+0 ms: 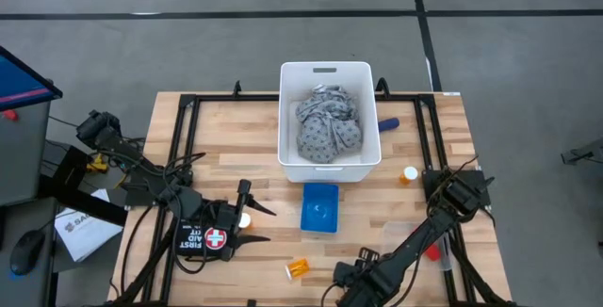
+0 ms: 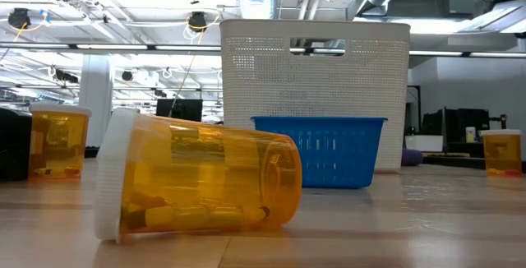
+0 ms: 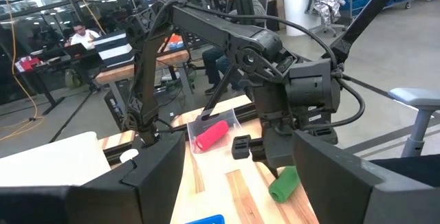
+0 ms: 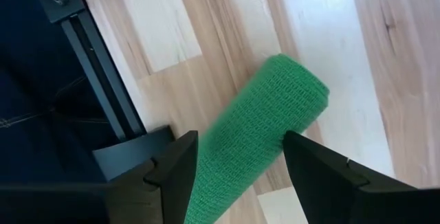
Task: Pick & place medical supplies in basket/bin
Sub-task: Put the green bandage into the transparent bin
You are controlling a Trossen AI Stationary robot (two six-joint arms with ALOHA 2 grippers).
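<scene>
The white bin [image 1: 328,161] holds the grey patterned cloth [image 1: 328,123]. One orange pill bottle [image 1: 297,269] lies on its side near the table's near edge. Another bottle [image 1: 408,173] stands right of the bin. A third shows only its white cap [image 1: 245,220], between the open fingers of my left gripper [image 1: 252,216]. A blue stick [image 1: 388,123] lies by the bin's right wall and a red roll [image 3: 210,135] lies in a clear plastic bin. My right gripper [image 1: 350,271] is low at the near edge, open, with a green roll [image 4: 275,128] between its fingers. My right gripper [image 4: 240,141] stands open around the green roll [image 3: 284,183], one finger on each long side, fingers along its length. The roll lies flat on the wooden table. I cannot tell whether either finger touches it.
A small blue basket [image 1: 320,208] sits in front of the bin. A black first aid pouch [image 1: 203,239] lies under my left arm. Black frame rails [image 1: 184,147] run along the table's sides. People sit at desks beyond the table [image 3: 82,35].
</scene>
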